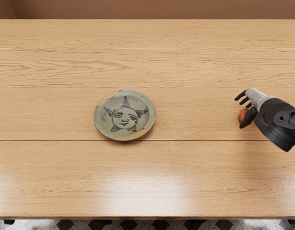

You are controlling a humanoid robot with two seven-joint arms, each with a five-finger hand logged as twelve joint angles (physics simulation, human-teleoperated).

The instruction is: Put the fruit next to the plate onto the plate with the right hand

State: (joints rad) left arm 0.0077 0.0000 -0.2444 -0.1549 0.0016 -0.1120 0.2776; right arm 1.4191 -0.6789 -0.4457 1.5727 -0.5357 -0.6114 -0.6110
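A grey-green plate [124, 115] with a dark painted face lies near the middle of the wooden table. Far to its right sits a small reddish-orange fruit [242, 115], mostly hidden behind my right hand [246, 108]. The right arm comes in from the picture's right edge. Its dark fingers are spread around the fruit, with the thumb below it and the other fingers above, not closed on it. The fruit rests on the table, well apart from the plate.
The wooden table [147, 182] spans the whole view, with its front edge near the bottom. A brown wall runs along the far side. Wide bare wood separates the plate and the hand.
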